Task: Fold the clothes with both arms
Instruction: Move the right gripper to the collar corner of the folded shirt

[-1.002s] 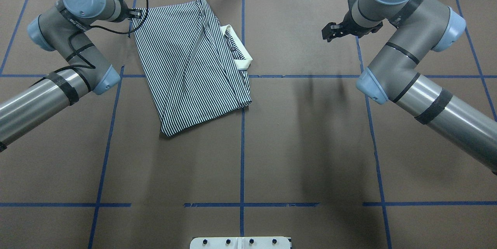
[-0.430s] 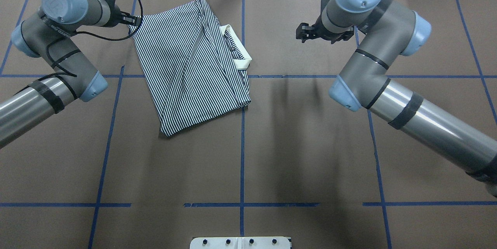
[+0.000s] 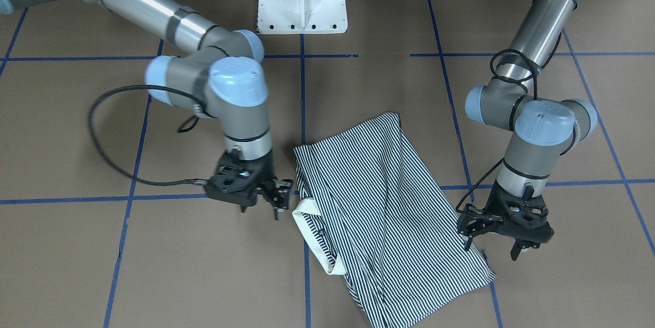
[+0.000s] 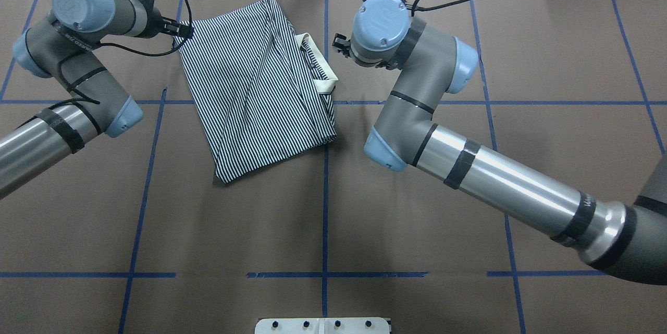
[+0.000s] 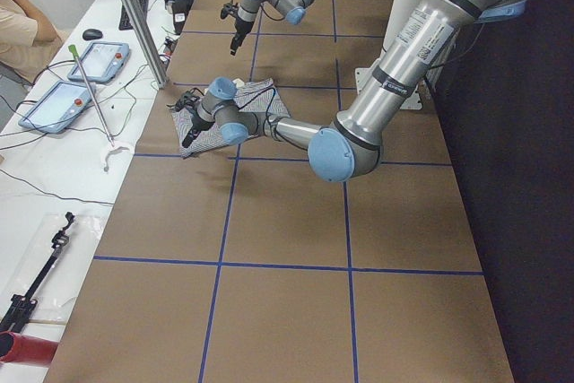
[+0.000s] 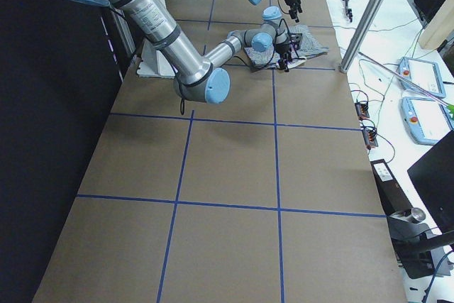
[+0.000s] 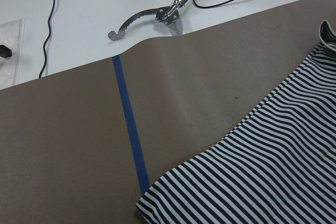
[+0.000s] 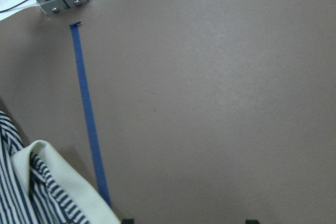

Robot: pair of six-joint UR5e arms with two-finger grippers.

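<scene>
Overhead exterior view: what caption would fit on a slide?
The left arm and right arm flank a folded striped polo shirt on the table.

Shirt point(image 4: 255, 99) had thin navy-and-white stripes. Collar point(image 4: 325, 71) at shirt's edge was plain cream-white. Table point(image 4: 417, 230) under shirt was matte brown, crossed by blue tape lines point(image 4: 324, 209). My left arm point(image 4: 31, 144), right arm point(image 4: 500, 180) were silver-grey, joint caps point(image 4: 379, 16) light blue; my left gripper point(image 3: 490, 250), right gripper point(image 3: 281, 199) black.

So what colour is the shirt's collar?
White; the collar shows best in the front-facing view.
</scene>
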